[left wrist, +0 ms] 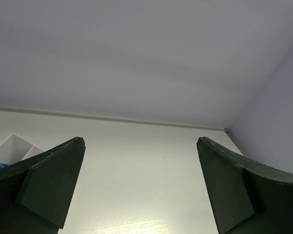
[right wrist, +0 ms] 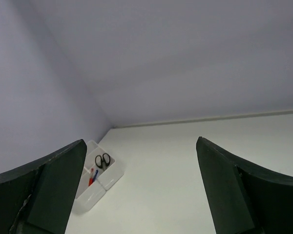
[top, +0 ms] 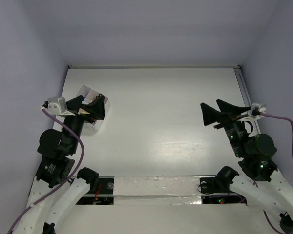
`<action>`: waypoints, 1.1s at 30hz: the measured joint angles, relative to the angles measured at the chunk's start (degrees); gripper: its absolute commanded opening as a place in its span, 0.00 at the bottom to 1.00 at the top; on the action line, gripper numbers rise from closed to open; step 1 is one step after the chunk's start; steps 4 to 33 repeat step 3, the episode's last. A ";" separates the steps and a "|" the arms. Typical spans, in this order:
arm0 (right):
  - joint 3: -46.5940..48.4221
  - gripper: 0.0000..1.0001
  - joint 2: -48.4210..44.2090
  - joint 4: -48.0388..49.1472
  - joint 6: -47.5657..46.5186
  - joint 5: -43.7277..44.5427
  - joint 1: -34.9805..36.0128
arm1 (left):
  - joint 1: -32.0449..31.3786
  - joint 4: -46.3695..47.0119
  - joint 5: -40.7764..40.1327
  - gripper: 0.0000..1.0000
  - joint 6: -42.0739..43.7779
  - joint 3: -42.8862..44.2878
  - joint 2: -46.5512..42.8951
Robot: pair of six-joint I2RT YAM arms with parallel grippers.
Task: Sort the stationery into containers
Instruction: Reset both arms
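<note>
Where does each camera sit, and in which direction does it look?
Top external: above and behind the bases, looks down on the table; both arms show, left gripper at organiser box.
Left wrist: on left arm, faces far wall; own open fingers.
Right wrist: faces far left corner; own open fingers.
Shared: all three show the organiser box.

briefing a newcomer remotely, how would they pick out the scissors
Find the table's left edge, where a white organiser box sits. The scissors sit in one compartment, the only item with two black loop handles; the neighbouring compartment holds red and blue pens.
</note>
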 measured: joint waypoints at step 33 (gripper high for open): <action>-0.81 1.00 -2.10 -0.09 -0.17 2.25 0.00 | 0.00 -0.24 2.23 0.99 -0.17 -0.96 -1.29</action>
